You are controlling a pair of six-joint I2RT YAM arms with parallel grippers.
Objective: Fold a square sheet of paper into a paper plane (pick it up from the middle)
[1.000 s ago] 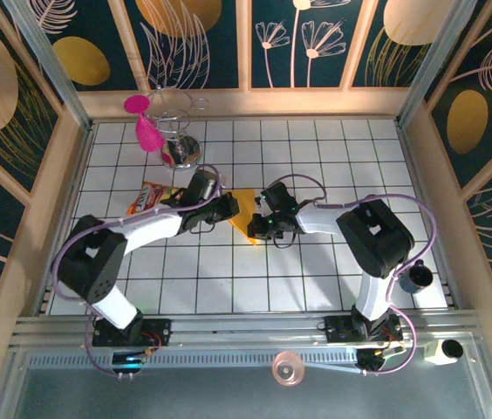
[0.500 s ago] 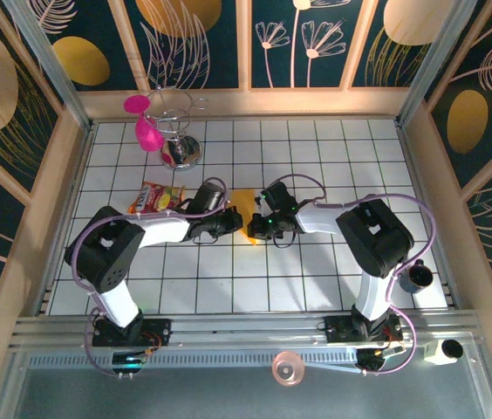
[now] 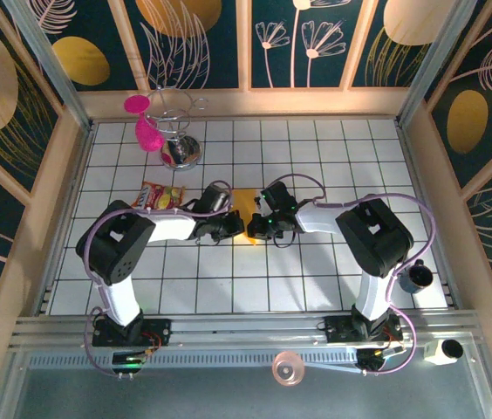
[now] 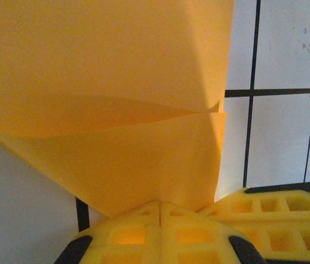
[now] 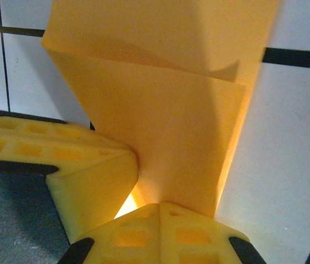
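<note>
- 2 grippers meet at the middle of the white tiled table point(image 3: 316, 279), both clamped on 1 square sheet of paper point(image 3: 243, 203).
- The left gripper point(image 4: 160, 208) presses its yellow, waffle-ribbed fingers together on the sheet's edge. The right gripper point(image 5: 159, 208) is clenched the same way, just beside it.
- The paper is thin, plain orange-yellow, folded into overlapping flaps with a soft crease.
- Its visible part runs from the fingertips toward the far wall; which way it points cannot be told.
</note>
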